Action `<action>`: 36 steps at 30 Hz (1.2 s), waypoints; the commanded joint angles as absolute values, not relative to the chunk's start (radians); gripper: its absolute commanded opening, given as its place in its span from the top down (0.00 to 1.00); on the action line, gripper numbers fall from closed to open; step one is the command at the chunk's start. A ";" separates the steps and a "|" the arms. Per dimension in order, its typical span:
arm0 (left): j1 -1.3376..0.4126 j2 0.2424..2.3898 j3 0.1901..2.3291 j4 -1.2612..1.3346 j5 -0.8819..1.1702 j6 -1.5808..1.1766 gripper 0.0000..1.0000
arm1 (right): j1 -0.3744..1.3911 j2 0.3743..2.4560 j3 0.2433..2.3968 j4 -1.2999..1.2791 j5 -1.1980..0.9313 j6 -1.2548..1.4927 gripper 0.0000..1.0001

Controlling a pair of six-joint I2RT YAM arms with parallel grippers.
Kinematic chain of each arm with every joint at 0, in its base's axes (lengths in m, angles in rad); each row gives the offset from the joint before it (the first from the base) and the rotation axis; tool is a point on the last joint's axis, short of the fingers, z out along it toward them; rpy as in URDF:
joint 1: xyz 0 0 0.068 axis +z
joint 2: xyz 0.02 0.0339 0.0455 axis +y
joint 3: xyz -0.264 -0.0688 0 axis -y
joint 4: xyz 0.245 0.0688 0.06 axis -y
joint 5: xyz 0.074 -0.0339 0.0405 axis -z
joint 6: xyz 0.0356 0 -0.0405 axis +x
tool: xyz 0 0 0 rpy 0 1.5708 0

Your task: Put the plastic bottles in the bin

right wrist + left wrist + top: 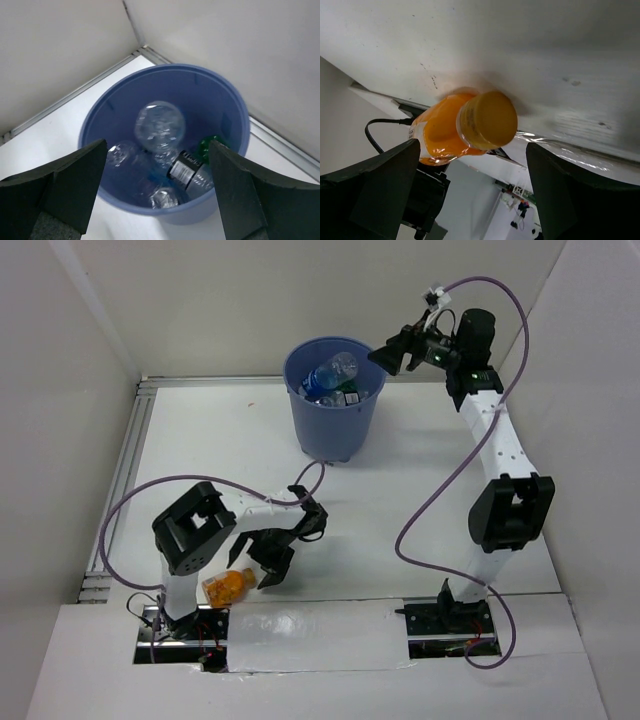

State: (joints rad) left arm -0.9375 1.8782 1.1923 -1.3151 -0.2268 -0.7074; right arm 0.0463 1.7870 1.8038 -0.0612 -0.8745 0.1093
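The left arm folds low by its base, its hand (272,568) spread wide around the orange bottle (445,130) lying untouched on the bench (420,470). The right arm reaches high, its hand (393,355) agape and empty above the blue bin (330,430) holding clear bottles (159,125); their labels are unreadable.

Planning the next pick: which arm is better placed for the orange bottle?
Left. The orange bottle lies by the left arm's base, the left jaws open and aimed at it. The right jaws hang open above the bin, far off.
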 commanded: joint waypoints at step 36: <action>-0.761 1.694 2.234 -0.811 -0.118 -0.548 1.00 | -0.207 1.189 1.287 -0.468 -0.871 -0.388 1.00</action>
State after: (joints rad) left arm -0.8650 1.7611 2.3096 -1.0763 -0.1753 -0.6220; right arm -0.1993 1.2179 1.3392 -0.2905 -0.8711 -0.2317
